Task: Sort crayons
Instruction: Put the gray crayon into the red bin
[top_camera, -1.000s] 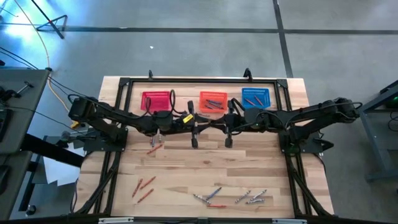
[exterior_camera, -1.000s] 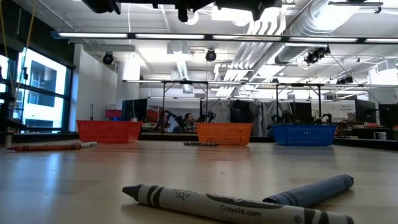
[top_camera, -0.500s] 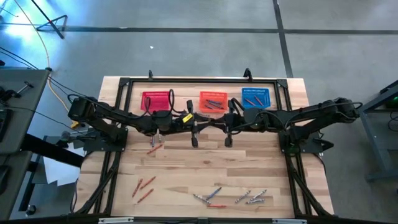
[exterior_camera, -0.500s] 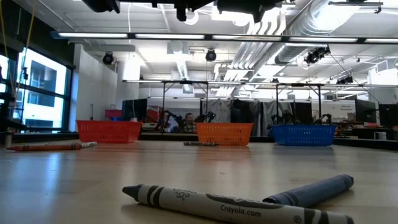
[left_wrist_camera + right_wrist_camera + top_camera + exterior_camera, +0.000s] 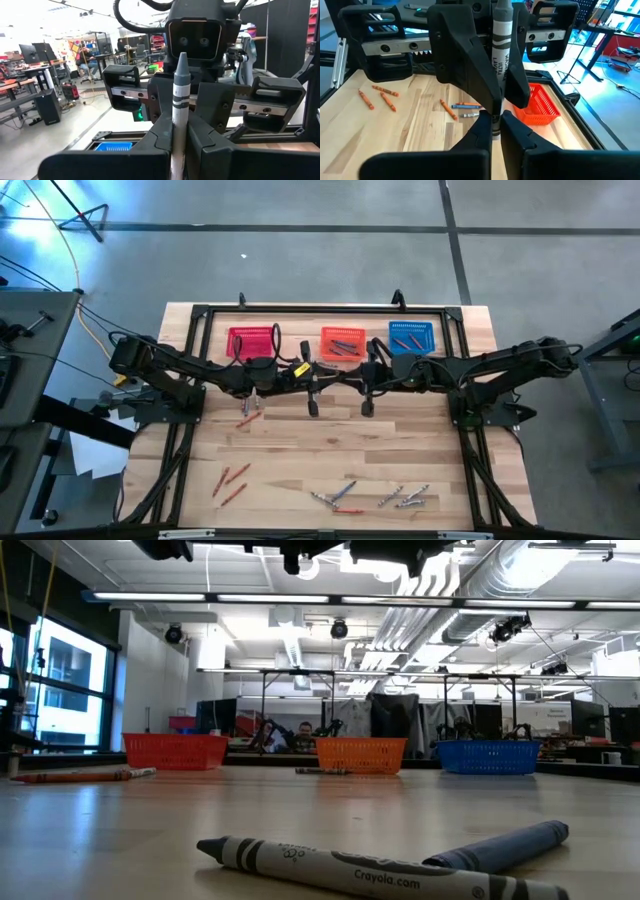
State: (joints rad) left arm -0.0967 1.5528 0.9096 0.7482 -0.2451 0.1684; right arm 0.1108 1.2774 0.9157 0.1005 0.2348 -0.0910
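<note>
The grey crayon (image 5: 180,95) stands upright in the centre of my left wrist view, pinched at its lower end by my left tool (image 5: 178,150); it is light, stiff, waxy and likely to snap, so I judge the paper-wrapped middle the safest hold; my right tool (image 5: 496,131) is also closed on a grey crayon (image 5: 500,40); both tools (image 5: 310,408) hang mid-frame over the tabletop (image 5: 300,460); loose crayons (image 5: 230,480) lie lower left, baskets (image 5: 341,340) along the top.

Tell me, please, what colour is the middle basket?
Orange; the middle basket shows best in the low view.
</note>
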